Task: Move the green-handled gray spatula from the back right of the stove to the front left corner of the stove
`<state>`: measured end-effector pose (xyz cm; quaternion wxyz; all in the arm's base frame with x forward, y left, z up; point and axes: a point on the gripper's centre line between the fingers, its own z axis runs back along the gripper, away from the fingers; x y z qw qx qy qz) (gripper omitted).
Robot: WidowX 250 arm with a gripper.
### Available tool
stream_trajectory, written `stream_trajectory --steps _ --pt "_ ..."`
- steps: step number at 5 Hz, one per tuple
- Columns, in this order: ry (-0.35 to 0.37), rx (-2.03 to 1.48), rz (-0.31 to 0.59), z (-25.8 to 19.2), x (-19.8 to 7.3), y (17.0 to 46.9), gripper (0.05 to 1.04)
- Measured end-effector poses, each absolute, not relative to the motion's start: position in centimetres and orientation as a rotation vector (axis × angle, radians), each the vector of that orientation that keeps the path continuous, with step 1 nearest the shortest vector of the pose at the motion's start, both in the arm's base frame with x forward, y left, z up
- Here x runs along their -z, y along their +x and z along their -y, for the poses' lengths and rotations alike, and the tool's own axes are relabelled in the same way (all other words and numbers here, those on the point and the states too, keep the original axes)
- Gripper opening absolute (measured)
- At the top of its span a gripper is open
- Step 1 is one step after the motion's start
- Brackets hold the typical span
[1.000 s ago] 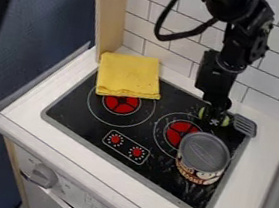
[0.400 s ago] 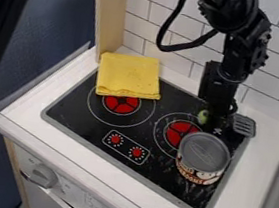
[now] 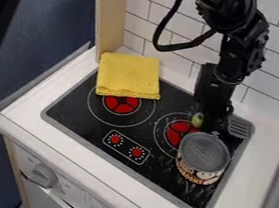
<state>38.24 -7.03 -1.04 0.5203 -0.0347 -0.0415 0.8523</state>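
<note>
While the gripper (image 3: 213, 129) hangs beside the green item (image 3: 197, 120) near the stovetop's (image 3: 73, 109) far right corner, grip indeterminable, positioning appears in hand; the next move calls for clearing the can (image 3: 203, 155).

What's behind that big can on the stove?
Behind the can are the black gripper, a green item to its left in the picture, and a gray slotted head. The can hides part of the stovetop.
</note>
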Motion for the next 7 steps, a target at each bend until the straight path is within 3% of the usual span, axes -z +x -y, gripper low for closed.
stream_trajectory --steps 1,3,4,5,7 --pt "-0.168 -2.062 0.146 6.5 -3.5 37.7 0.367" --pt "-0.139 -2.103 0.221 -1.9 -6.9 33.8 0.367" --pt "-0.117 -2.135 0.241 -6.6 -7.3 31.0 0.367" --pt "-0.063 -2.152 0.278 -10.0 -6.0 28.8 0.367" --pt "0.050 -2.155 0.207 -12.0 -2.1 24.9 0.367"
